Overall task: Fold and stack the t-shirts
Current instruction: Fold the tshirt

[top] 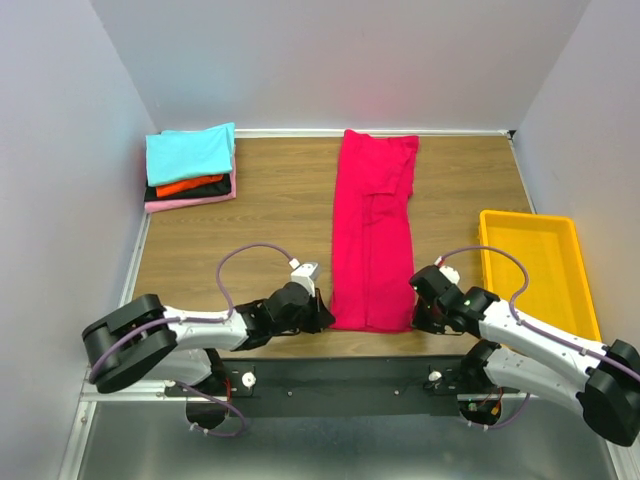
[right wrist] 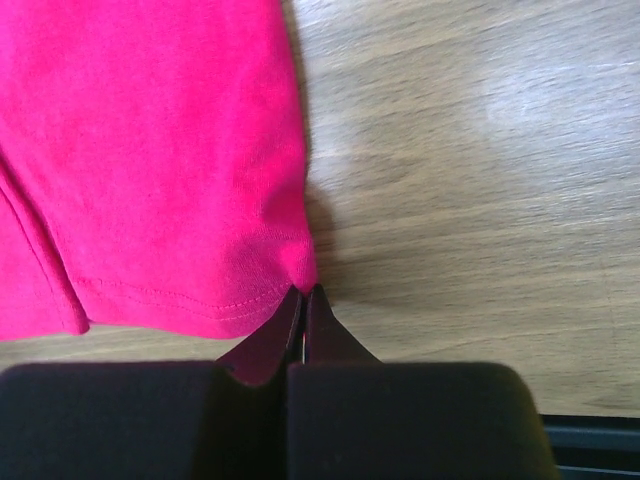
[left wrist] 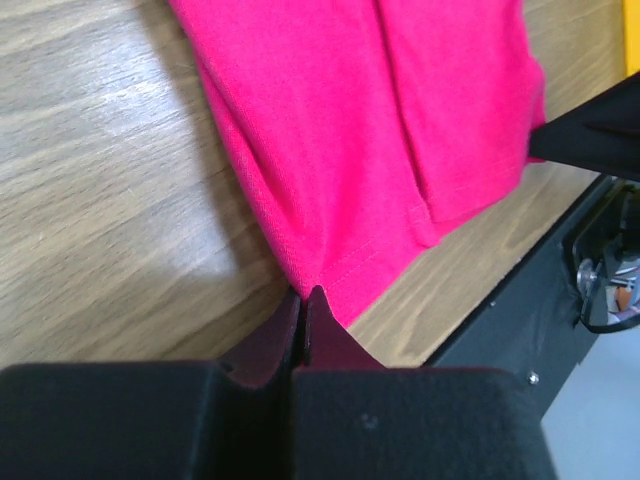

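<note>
A long crimson t-shirt (top: 372,230), folded into a narrow strip, lies down the middle of the wooden table. My left gripper (top: 325,318) is at its near left corner. In the left wrist view the gripper (left wrist: 304,292) is shut with the t-shirt's (left wrist: 380,140) hem corner pinched at the tips. My right gripper (top: 418,312) is at the near right corner. In the right wrist view this gripper (right wrist: 305,290) is shut on the corner of the t-shirt (right wrist: 150,160). A stack of folded t-shirts sits at the back left, with cyan (top: 190,152) on top of orange-red (top: 188,186), black and pink (top: 190,202).
A yellow plastic bin (top: 484,250) stands at the right side of the table. Grey walls close in the back and both sides. The black base rail (top: 340,375) runs along the near edge. Bare wood lies between the stack and the crimson strip.
</note>
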### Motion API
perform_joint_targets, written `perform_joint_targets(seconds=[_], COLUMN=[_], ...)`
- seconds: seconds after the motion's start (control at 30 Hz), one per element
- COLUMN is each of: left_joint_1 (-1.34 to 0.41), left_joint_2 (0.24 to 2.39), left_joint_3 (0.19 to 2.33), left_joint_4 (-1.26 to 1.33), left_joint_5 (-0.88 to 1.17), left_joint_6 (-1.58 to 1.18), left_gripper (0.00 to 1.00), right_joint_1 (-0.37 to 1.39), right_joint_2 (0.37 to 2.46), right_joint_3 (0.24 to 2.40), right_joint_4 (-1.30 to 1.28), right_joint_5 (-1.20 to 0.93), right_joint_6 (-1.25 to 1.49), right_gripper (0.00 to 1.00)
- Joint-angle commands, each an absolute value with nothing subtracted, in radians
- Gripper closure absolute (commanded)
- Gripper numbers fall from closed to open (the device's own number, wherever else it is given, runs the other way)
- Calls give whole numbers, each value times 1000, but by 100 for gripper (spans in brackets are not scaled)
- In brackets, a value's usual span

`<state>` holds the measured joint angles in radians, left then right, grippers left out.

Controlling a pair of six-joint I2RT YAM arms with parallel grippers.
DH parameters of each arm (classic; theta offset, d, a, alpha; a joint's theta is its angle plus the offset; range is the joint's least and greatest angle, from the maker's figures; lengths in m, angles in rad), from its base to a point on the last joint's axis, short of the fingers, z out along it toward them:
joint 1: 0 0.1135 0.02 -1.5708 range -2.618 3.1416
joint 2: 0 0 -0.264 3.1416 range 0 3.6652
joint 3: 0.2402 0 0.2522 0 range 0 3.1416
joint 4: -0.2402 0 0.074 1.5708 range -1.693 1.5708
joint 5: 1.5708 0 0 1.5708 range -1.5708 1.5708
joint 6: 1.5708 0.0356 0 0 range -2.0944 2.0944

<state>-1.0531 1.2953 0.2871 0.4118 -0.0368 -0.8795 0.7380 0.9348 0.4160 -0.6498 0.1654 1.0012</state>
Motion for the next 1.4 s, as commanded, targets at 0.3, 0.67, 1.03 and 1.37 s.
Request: perform_joint_targets(seconds=[0.3, 0.67, 1.03, 1.37], left_joint_1=[-1052, -1052, -939, -781], left_joint_2=[1077, 1124, 1227, 1514], left_joint_3=[242, 276, 342, 474], left_joint_4=[278, 498, 676, 874], left_joint_5=[-48, -26, -29, 171], left_joint_6=[-859, -876, -847, -784], left_gripper=[100, 100, 100, 100], right_joint_1=[790, 802, 802, 764], right_joint_2=[782, 741, 854, 1089], right_joint_3=[460, 508, 629, 773], right_joint_4=[-730, -605, -528, -416], right_joint_5=[138, 143, 359, 583], right_joint_6=[1011, 967, 904, 799], right_gripper=[99, 100, 99, 99])
